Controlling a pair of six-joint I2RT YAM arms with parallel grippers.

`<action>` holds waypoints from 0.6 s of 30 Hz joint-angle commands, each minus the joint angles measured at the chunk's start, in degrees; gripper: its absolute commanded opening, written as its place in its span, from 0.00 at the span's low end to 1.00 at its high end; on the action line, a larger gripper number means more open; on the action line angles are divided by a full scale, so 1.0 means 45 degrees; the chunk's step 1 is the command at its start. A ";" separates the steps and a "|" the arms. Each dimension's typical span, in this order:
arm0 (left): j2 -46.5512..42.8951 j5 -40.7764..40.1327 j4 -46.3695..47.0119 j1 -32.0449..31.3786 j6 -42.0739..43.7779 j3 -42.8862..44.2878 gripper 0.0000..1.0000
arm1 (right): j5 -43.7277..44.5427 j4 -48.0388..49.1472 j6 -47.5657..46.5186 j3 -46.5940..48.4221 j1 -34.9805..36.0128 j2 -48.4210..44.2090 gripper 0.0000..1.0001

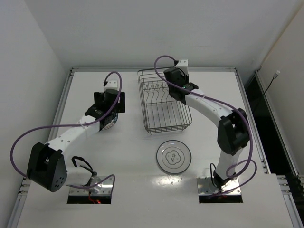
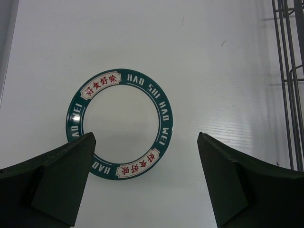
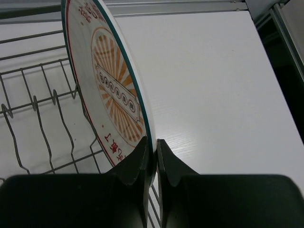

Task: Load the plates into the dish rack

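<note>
The right gripper (image 3: 151, 142) is clamped on the rim of the orange-patterned plate (image 3: 114, 90), which stands on edge and rises ahead of the fingers with its printed face turned to their left. The dish rack (image 1: 164, 114) sits below and to the left of those fingers, and its upright tines (image 3: 34, 103) run off farther to that side; the bare table (image 3: 213, 71) lies to the right.

The step in hand looks like seating this plate in the rack. To do it well, the wrist should hold the plate upright, line its lower edge up with a gap between two tines, and bring it straight down (a tilted entry risks catching a wire or tipping the plate). The jaws should part only once the rim bears on the basket floor.

The left gripper (image 2: 146, 137) hangs with its fingers spread wide and holds nothing; the dark-rimmed plate (image 2: 118, 123) lies flat on the table beneath and just ahead of it. The grey-ringed plate (image 1: 174, 156) rests flat well behind the right gripper, towards that arm's base.
</note>
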 commanded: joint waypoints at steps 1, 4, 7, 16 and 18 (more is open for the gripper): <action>0.0051 -0.0107 0.0211 0.0003 0.0050 0.0348 0.87 | 0.0141 0.0267 -0.0404 0.0983 0.0009 0.0310 0.00; 0.0051 -0.0107 0.0211 0.0003 0.0050 0.0348 0.87 | -0.0367 -0.0242 -0.0559 0.1608 0.0009 0.0719 0.00; 0.0051 -0.0107 0.0211 0.0003 0.0050 0.0348 0.87 | -0.0525 -0.1235 -0.0561 0.2544 0.0009 0.1188 0.02; 0.0051 -0.0107 0.0211 0.0003 0.0050 0.0348 0.87 | -0.0661 -0.2468 -0.0873 0.3914 0.0009 0.2186 0.20; 0.0051 -0.0107 0.0211 0.0003 0.0050 0.0348 0.87 | -0.0428 -0.2739 -0.0873 0.3914 0.0009 0.1914 0.26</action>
